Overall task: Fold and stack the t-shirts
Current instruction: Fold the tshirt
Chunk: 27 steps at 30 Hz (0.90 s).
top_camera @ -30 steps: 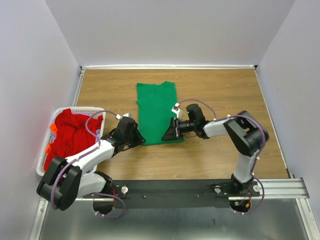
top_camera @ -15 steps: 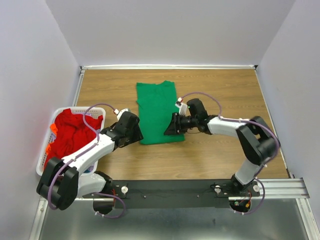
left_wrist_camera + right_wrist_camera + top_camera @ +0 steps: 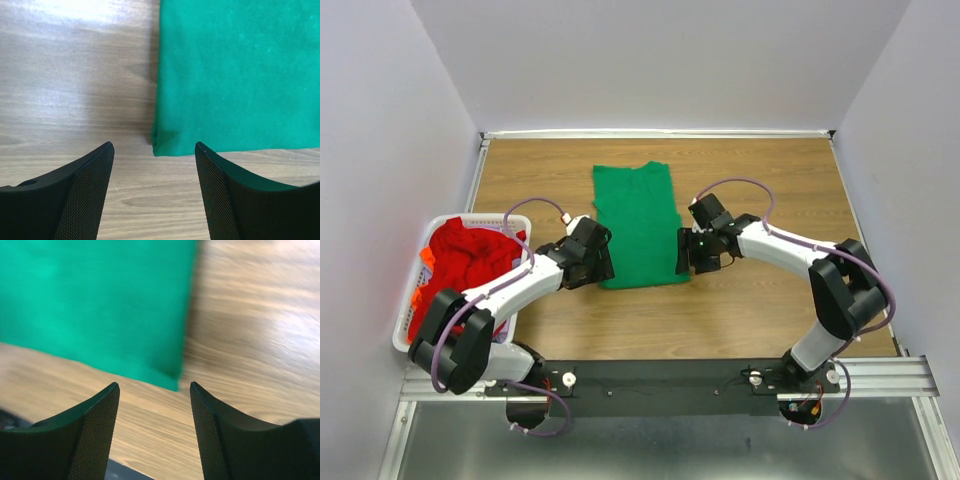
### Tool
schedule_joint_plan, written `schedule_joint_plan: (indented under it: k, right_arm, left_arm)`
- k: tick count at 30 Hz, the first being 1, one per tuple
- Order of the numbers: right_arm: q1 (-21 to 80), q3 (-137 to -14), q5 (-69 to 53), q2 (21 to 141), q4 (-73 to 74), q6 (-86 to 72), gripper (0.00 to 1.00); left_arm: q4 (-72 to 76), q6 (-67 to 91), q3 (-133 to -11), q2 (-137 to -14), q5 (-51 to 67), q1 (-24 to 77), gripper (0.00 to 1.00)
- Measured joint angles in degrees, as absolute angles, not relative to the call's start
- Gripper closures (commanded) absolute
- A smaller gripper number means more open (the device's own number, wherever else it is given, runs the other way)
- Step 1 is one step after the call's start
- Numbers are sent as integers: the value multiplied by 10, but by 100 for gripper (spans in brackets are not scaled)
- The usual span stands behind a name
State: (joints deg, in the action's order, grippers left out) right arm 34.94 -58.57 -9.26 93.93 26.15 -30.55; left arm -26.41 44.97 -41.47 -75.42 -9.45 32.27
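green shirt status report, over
Left gripper open, empty, at near-left corner of green shirt. Right gripper open, empty, at near-right corner. Shirt flat on table. Red shirts in basket, out of the way.

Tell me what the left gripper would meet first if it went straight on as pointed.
Probably the green t-shirt: its near corner lies just ahead of the left gripper; height above the table is unclear.
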Motion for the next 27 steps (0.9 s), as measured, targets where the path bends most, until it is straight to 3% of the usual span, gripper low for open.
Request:
schedule_joint_plan:
  k: [11,16,23,27]
  right_arm:
    - [372,-620,-35,1006,317,-315,42]
    - [383,-625,-9,1012,319,-326,50]
    - [395,-617,17,1011,316,-341,73]
    - [401,-614,20,1012,308,-350,94]
  left_arm:
    - [-263,431,-418,-778,-99,324,28]
    - [-263,429,-418,-778,-99,324,29]
    - [-263,429,-418,-780,-99,324,31]
    - [-263,429,-418,-787,-99,324,31]
